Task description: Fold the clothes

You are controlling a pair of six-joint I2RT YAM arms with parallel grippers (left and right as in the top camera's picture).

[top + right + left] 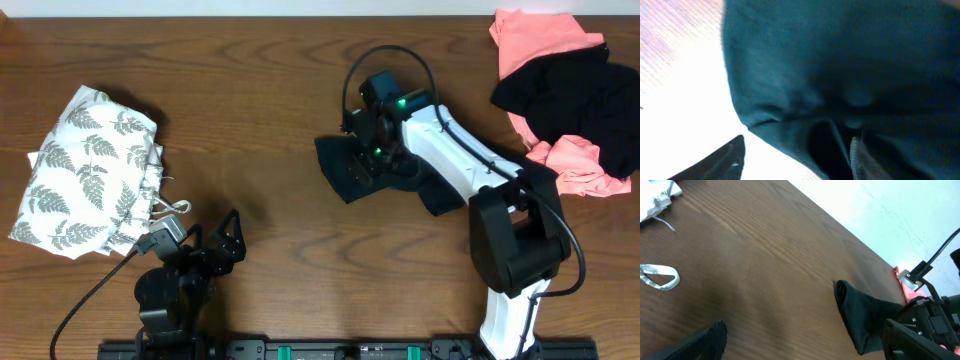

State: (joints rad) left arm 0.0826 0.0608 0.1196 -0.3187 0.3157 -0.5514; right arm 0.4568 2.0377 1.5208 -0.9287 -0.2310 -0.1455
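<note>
Right gripper (pixel 372 162) astride dark garment (pixel 342 175), fingers (pixel 732 156) apart

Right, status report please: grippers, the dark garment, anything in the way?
Left gripper open, idle. Right gripper down on dark garment, grip unclear. Fern-print cloth and pink-black pile lie apart.

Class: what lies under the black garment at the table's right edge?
Pink cloth shows on the far and near sides of the black garment. Its middle is covered, so one piece or two cannot be told.
</note>
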